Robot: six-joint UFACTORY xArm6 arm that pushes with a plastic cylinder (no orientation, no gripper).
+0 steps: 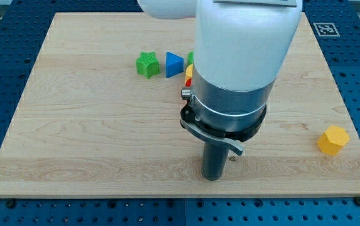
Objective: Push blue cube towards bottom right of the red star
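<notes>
1. Hovering over the counter [73,150], my tip [213,177] is standing near the view's bottom, well apart from every visible block; there is no gripper, so nothing is being grasped.
2. Hiding the blue cube and red star, the arm is blocking any aiming; a red sliver [186,81] is peeking out.
3. Counting visible blocks: one green star [146,64], one blue triangular block [174,64], one yellow hexagonal block [333,139].

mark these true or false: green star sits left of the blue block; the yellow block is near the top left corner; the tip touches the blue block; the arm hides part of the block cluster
1. The green star sits to the view's left of the blue block: true.
2. The yellow block is near the top left corner: false, it lies alone near the view's right edge, low down.
3. My tip touches the blue block: false, it rests on bare wood well below it.
4. The arm hides part of the block cluster: true.
</notes>
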